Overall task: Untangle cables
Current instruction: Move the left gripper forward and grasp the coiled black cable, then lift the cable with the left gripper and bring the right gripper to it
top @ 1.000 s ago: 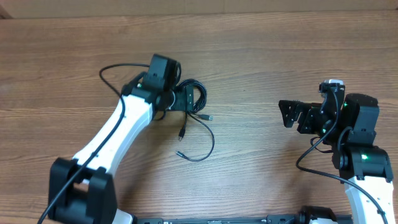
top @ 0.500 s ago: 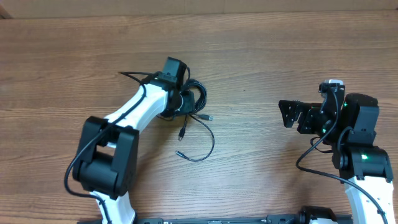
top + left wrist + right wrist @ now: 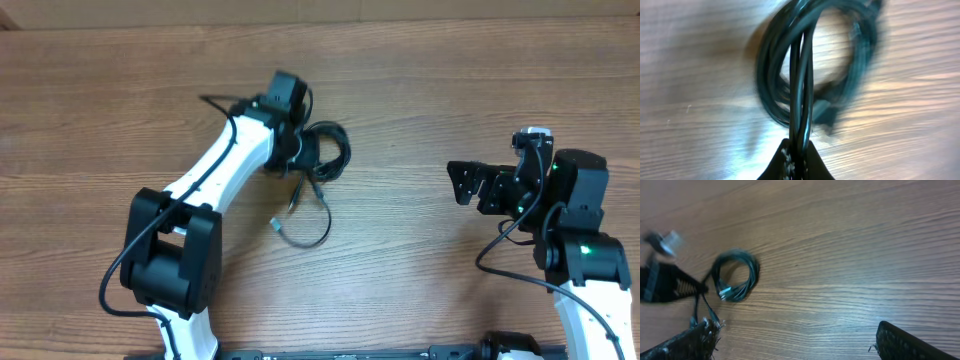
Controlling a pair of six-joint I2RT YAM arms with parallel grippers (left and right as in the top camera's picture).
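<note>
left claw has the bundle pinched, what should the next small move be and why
Probably bring the right claw across toward the loose tail trailing below the coil. The left claw is shut on strands of the cables, while the right one is open and well away, so a second grip could start drawing a cord out.

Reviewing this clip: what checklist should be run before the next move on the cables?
1. Left gripper shut on the cables: ok.
2. Right gripper open and empty: ok.
3. Right gripper apart from the cables: ok.
4. Loose ends hang below the coil: ok.
5. Which strands cross inside the coil: cannot tell, the wrist view is blurred.
</note>
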